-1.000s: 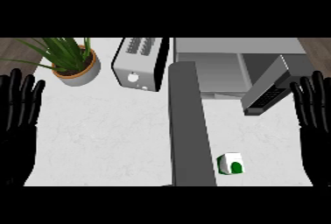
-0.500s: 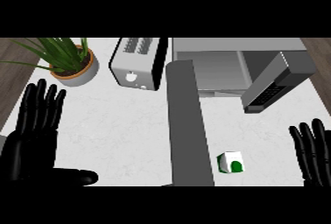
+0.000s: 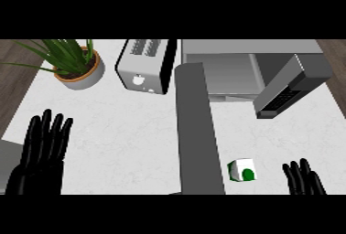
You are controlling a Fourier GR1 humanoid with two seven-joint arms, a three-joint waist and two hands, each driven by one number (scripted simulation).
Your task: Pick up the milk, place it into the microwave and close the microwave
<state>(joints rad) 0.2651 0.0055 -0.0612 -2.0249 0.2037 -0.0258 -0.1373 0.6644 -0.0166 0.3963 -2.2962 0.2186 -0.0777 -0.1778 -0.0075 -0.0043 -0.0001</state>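
Observation:
A small white milk carton with a green mark stands on the white counter, just right of the microwave's open door, which juts toward me. The microwave sits at the back right with its cavity open. My right hand is open at the lower right, its fingertips a short way right of the carton and not touching it. My left hand is open at the lower left, fingers straight and pointing away, far from the carton.
A silver toaster stands at the back, left of the microwave. A potted plant sits at the back left. The counter's left edge borders dark wood floor.
Both hands have moved down toward the view's lower edge. The right hand has come inward, closer to the milk carton. The carton and door have not moved.

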